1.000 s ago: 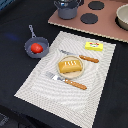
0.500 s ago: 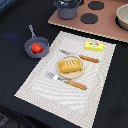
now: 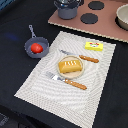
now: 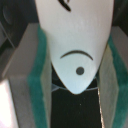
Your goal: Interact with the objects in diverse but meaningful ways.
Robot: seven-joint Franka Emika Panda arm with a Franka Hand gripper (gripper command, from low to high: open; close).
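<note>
The gripper (image 4: 75,92) is clamping the white fish (image 4: 75,45) between its green pads (image 4: 41,85), nose pointing out, so it is riding up off the table. Below, the loaf (image 3: 70,66) is sitting on the plate between the cutlery, the tomato (image 3: 36,48) in the pan (image 3: 31,33), the butter (image 3: 94,46) at the mat's far edge.
</note>
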